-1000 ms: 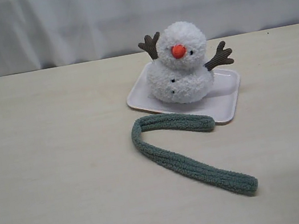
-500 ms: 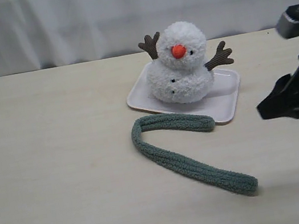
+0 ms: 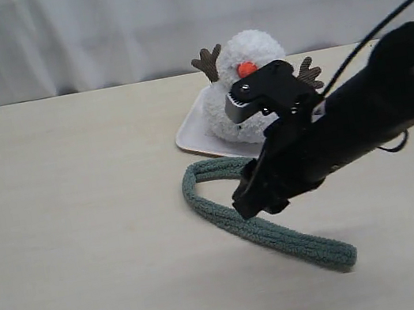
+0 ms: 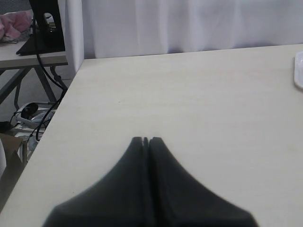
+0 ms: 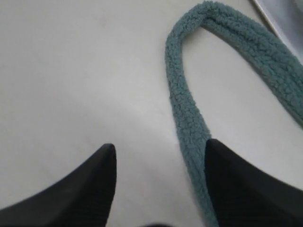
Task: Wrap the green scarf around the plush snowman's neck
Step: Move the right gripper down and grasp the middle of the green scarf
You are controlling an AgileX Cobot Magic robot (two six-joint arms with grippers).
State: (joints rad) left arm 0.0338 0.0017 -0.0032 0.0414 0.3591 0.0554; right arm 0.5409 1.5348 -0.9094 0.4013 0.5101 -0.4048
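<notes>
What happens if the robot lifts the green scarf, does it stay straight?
Probably not: the green scarf lies folded in a soft bend, so its ends would likely droop. Its fuzzy knit looks light and grippy, so it probably won't slip easily.

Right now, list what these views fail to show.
- Exterior view: the right arm covers the plush snowman at neck and most of the body, plus much of the white tray.
- Exterior view: that arm hides one end of the green scarf.
- Right wrist view: frame edges crop the scarf; contact with the right gripper is unclear.
</notes>
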